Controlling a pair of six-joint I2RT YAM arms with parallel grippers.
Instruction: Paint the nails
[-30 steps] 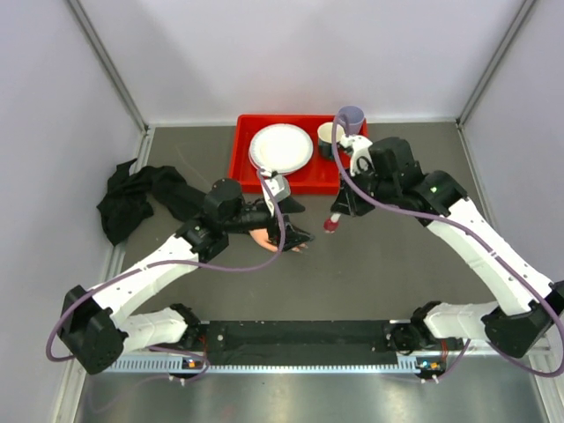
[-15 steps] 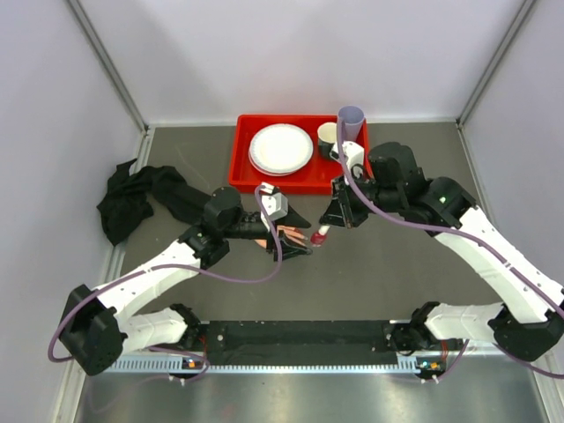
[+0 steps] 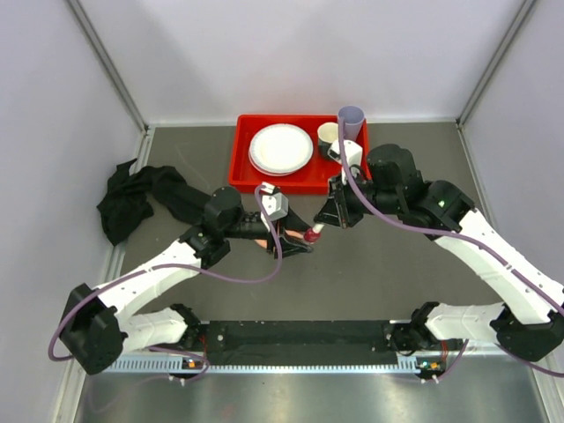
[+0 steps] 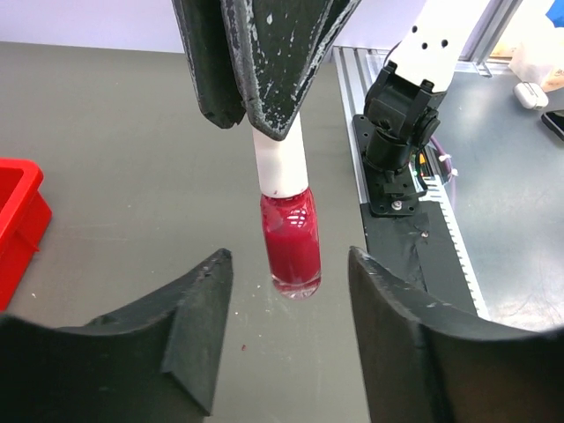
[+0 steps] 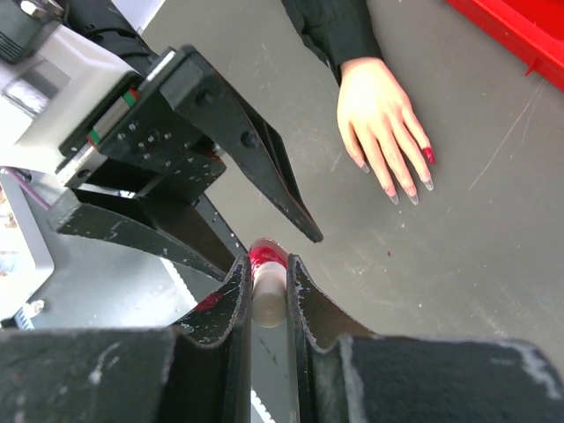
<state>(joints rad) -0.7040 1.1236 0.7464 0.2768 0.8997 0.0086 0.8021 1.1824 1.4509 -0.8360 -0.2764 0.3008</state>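
Observation:
My right gripper [image 3: 326, 220] is shut on the white cap [image 5: 267, 300] of a red nail polish bottle [image 4: 291, 233], which hangs well above the table. My left gripper [image 4: 291, 262] is open, with one jaw on each side of the bottle and not touching it. The bottle also shows in the top view [image 3: 312, 234]. The pale mannequin hand [image 5: 379, 115] with its black sleeve [image 5: 330, 26] lies flat on the table beyond the left gripper. One nail [image 5: 428, 155] is dark red; the others look pale. In the top view the left gripper hides most of the hand.
A red tray [image 3: 240, 167] at the back holds white plates [image 3: 280, 148], a cup [image 3: 330, 134] and a purple cup [image 3: 351, 119]. A black cloth [image 3: 128, 198] lies at the left. The tray's corner [image 4: 18, 220] and the right arm's base [image 4: 401, 132] show in the left wrist view.
My right gripper has carried the bottle left and up to the left gripper. The left gripper has turned to face it, and the bottle now hangs between its open jaws.

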